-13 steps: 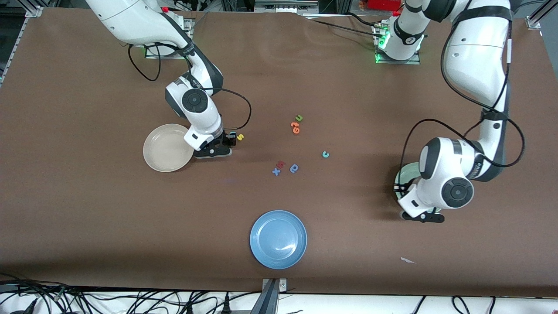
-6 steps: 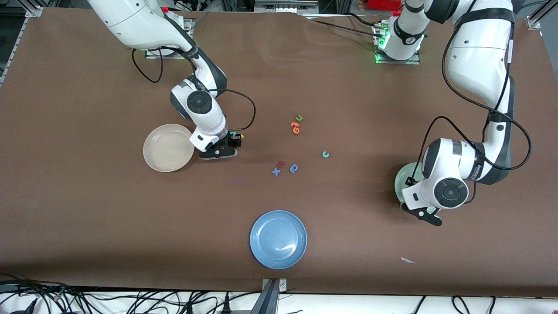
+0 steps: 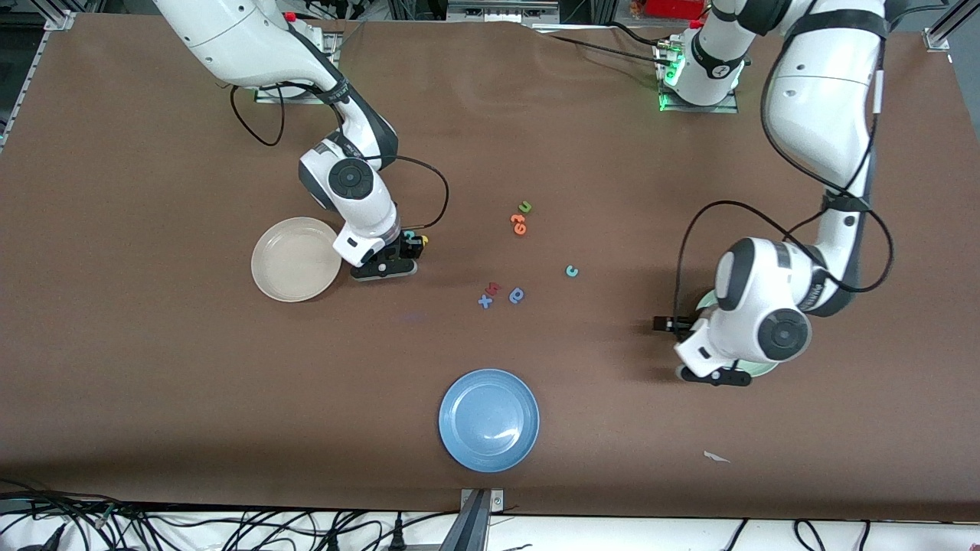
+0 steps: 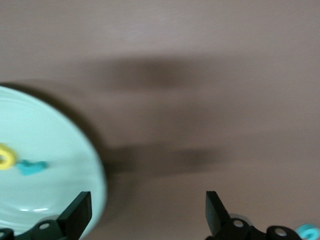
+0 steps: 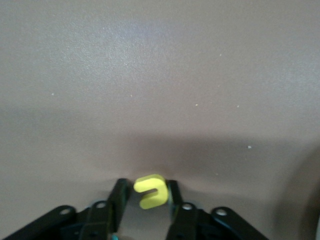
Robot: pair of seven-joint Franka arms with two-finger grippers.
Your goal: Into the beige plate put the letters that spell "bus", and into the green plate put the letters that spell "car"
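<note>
- We saw the right gripper [image 3: 413,246] low over the table [image 3: 153,367], just beside the beige plate [image 3: 295,260], on the side toward the left arm's end.
- Its fingers [image 5: 119,197] were closing around a yellow letter [image 5: 150,191].
- A teal letter [image 3: 409,235] lay close by this gripper; the beige plate had no letter in it.
- The left gripper [image 4: 145,212] hung at the edge of the green plate [image 4: 45,150], with its fingers [image 4: 77,212] spread wide and holding nothing.
- In the green plate lay a yellow round letter [image 4: 6,156] and a teal piece [image 4: 31,167], touching or nearly so.
- The teal c [image 3: 571,271] lay near the middle of the table.
</note>
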